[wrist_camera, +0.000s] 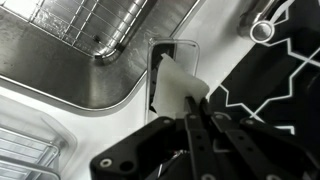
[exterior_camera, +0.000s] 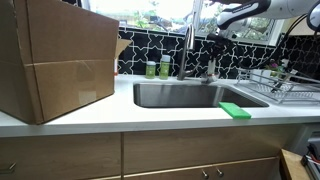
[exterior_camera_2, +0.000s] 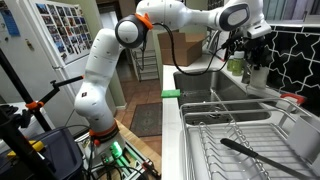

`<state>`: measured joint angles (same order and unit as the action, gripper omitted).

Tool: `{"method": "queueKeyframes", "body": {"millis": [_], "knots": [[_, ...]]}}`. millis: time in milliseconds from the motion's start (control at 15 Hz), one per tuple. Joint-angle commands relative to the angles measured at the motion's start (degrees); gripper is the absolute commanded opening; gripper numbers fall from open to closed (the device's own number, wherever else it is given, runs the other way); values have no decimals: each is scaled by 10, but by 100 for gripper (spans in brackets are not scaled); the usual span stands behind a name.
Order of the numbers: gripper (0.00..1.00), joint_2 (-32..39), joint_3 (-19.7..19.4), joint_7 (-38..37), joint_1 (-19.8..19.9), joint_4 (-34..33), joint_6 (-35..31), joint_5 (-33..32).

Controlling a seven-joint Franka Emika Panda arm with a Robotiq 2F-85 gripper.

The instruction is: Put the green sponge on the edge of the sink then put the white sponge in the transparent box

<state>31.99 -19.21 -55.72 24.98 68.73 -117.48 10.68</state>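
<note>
Pincer (wrist_camera: 192,108): nearly closed, its fingers pinching the upper end of the white sponge (wrist_camera: 176,86); it points down at the counter corner behind the sink.
White sponge: hangs from the fingertips, with its free end reaching into or just over the transparent box (wrist_camera: 157,62); I cannot tell which.
Step in hand: judged to be the second one, the drop into the box. To do it well, centre the sponge over the opening and lower it until the free end is past the rim. Then open the fingers wide and lift straight up, so the sponge neither clings nor drags the light box along.
Risk: the sponge looks about as wide as the opening, so a tilted release could leave it propped on the rim.
Transparent box: directly beneath the pincer, on the white counter between the sink's corner and the black tiled wall (wrist_camera: 270,90); apart from the sponge, something dark shows inside.
Sink (wrist_camera: 70,70): just beside the pincer; I see a wire grid in the part of the basin that the wrist view shows.
Dish rack (exterior_camera_2: 225,122): off to one side of the pincer, on the counter; a dark utensil (exterior_camera_2: 252,150) lies in it.
Green sponge (exterior_camera: 235,110): well apart from the pincer, across the basin, lying flat on the sink's front edge; that step looks done.
Cardboard box (exterior_camera: 55,60): farthest from the pincer, beyond the sink; its contents are hidden.
</note>
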Motion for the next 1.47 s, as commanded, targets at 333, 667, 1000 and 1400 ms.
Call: {"method": "queueKeyframes", "body": {"millis": [333, 667, 1000, 1400], "knots": [[4, 49, 20, 42, 25, -43, 7, 17], [23, 68, 26, 49, 30, -52, 8, 18], [61, 68, 34, 53, 37, -57, 4, 33], [100, 32, 28, 59, 40, -56, 60, 32]]}}
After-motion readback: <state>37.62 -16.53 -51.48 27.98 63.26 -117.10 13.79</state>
